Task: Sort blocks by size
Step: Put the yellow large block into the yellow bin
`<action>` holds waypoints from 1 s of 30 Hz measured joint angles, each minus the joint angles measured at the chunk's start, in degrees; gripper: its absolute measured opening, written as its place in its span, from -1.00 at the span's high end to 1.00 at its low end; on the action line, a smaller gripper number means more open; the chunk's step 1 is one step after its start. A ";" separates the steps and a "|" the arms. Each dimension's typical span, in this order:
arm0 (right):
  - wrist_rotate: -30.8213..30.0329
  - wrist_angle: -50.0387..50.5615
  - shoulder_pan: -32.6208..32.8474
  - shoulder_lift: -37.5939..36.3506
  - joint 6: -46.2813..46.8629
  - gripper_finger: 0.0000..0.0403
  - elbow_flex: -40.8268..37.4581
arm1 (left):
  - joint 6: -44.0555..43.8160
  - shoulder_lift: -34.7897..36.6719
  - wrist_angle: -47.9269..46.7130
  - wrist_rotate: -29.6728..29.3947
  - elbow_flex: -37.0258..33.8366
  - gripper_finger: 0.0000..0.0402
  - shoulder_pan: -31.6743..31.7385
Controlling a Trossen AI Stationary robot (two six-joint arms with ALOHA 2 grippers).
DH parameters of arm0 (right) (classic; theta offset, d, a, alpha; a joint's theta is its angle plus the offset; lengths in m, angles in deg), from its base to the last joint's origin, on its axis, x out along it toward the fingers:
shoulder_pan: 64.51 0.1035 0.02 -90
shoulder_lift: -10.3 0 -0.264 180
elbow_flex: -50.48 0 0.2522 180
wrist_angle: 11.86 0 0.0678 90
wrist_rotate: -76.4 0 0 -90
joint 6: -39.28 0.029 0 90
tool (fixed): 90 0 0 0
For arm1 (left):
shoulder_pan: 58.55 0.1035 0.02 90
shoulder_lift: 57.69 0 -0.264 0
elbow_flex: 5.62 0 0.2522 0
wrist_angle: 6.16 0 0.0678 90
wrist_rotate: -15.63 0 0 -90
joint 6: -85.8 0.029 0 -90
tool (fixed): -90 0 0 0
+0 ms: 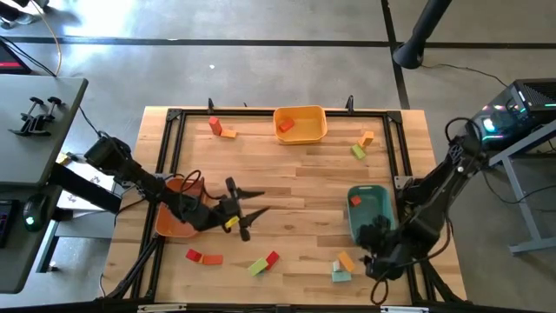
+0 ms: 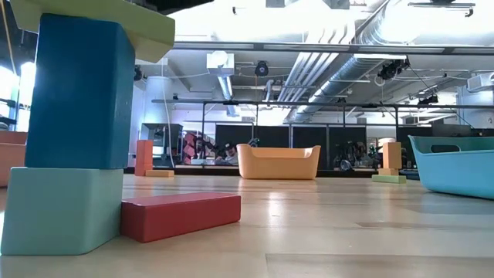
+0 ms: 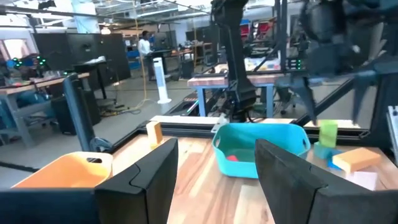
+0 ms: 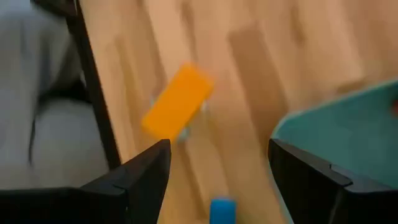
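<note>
An orange block (image 4: 178,101) lies beside the teal tray (image 4: 348,130).

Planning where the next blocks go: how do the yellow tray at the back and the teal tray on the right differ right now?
The yellow tray sits at the table's far edge near the middle, with an orange piece inside it; the teal tray sits at the right side and holds a red block. No arm is near the yellow tray, while the right gripper hangs open just in front of the teal tray. Both are open-topped plastic trays.

Overhead, table-level, two wrist views
</note>
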 joint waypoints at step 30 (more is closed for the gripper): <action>-27.18 -6.13 -53.43 -26.98 -23.97 -0.32 -25.34 | -4.46 0.02 -2.24 7.58 0.00 0.02 5.61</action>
